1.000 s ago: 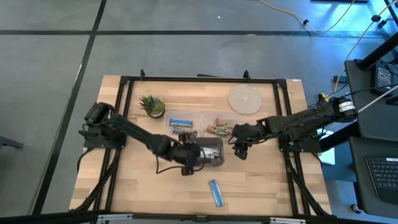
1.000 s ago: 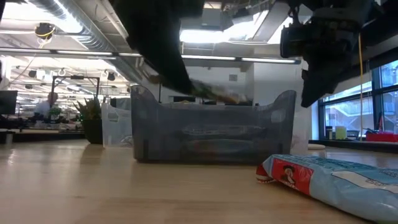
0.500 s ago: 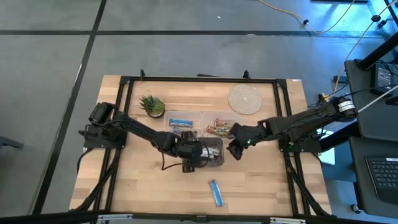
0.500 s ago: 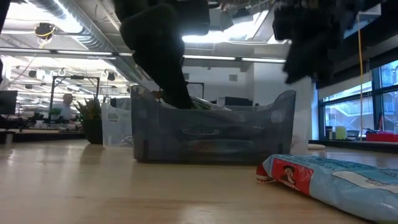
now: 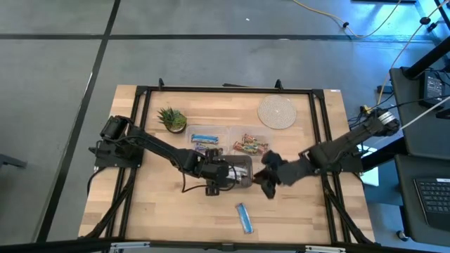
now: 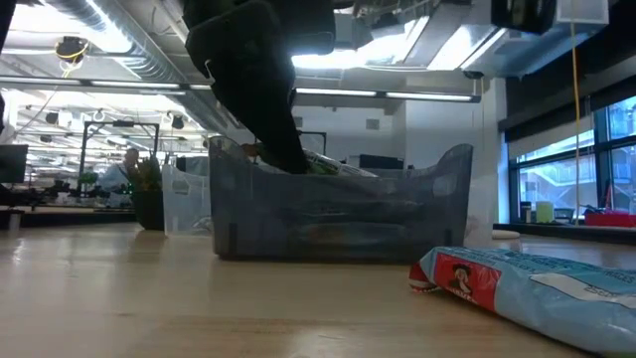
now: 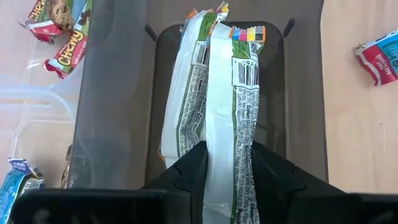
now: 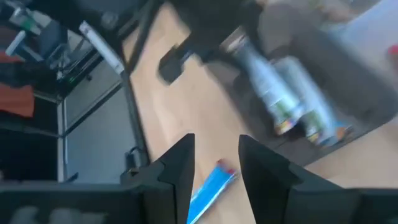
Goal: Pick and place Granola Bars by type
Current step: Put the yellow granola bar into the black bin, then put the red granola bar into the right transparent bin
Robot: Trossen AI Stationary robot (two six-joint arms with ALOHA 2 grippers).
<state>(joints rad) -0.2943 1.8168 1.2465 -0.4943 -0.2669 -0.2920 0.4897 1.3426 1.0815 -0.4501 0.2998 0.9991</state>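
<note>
The table (image 5: 162, 211) is pale wood with a smooth matt finish. The smoky bin (image 6: 338, 214) looks like translucent plastic, faintly glossy. The blue bar (image 6: 537, 288) and the silver-white bar (image 7: 227, 118) have crinkled, shiny foil-like wrappers, and the round coaster (image 5: 276, 112) looks woven and rough.

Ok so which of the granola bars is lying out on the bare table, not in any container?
The blue bar near the table's front edge, alone on the wood. The other bars sit in the clear containers or the grey bin, where the left tool holds a silver-white bar.
</note>
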